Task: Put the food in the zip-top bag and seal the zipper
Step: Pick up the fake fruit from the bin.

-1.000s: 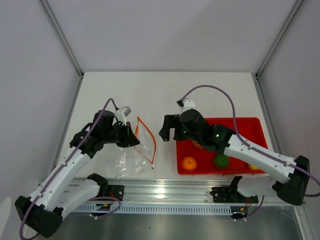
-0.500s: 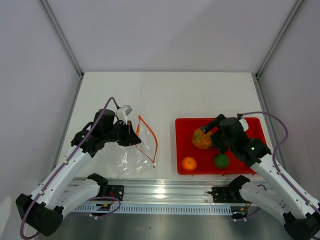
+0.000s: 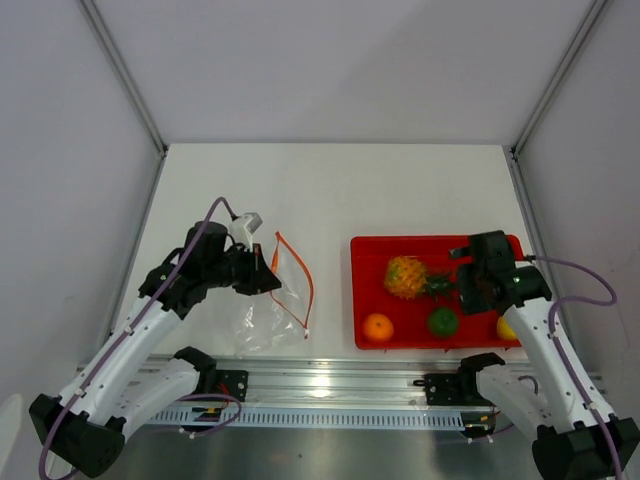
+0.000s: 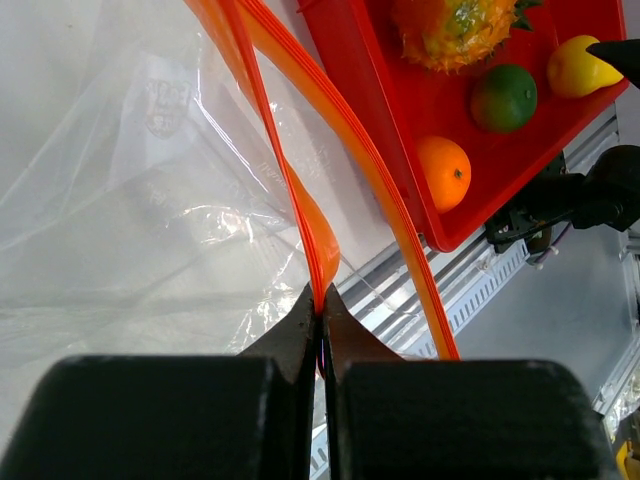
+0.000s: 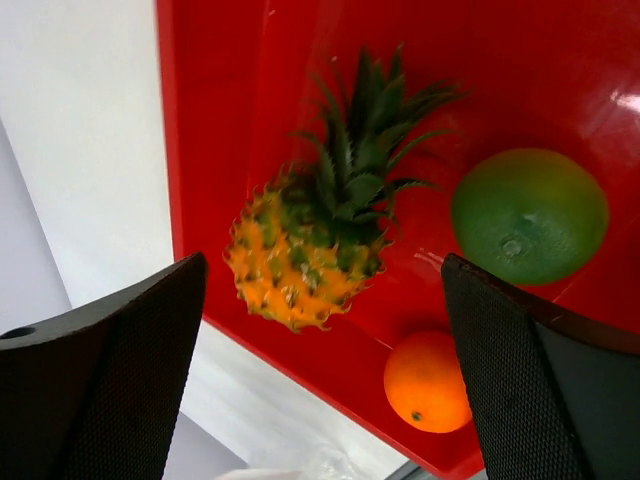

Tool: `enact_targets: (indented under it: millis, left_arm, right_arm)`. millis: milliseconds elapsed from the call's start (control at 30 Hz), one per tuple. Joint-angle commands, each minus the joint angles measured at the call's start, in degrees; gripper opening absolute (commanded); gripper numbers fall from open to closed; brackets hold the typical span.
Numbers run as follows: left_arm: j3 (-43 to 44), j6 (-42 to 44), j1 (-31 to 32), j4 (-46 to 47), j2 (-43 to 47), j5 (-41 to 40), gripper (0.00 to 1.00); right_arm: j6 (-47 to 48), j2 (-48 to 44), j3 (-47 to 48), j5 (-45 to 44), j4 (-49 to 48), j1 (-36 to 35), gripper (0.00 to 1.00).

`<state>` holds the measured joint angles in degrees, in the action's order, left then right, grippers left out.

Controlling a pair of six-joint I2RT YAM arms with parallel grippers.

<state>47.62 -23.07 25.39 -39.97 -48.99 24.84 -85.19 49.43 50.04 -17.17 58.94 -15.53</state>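
Reaching rightward over the tray [image 3: 400, 245], right claw [image 5: 322, 270] gaping empty — left claw [image 4: 322, 300] still pinching zipper [image 4: 290, 180].

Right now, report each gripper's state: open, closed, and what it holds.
Left gripper: closed, pinching the zipper strip of the zip-top bag.
Right gripper: open, holding nothing, aimed at the pineapple.

White table [image 3: 330, 190], grey panel walls [image 3: 340, 60], aluminium front rail [image 3: 330, 375]

zipper [image 4: 312, 240] pinched in jaws, bag [image 4: 150, 200] open
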Motion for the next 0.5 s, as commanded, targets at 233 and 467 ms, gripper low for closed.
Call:
enact_targets:
  millis: [233,467]
  left_arm:
    - [-0.5,-1.0,0.4,1.2,1.5,2.1,0.01]
    - [-0.4,-1.7,0.4,1.8,1.4,2.7,0.01]
  right_arm:
    - [2.7,5.6,-4.3,12.5,-6.4,8.9,0.96]
    - [2.0,8.7,-5.8,13.0,-9.5,7.6,0.95]
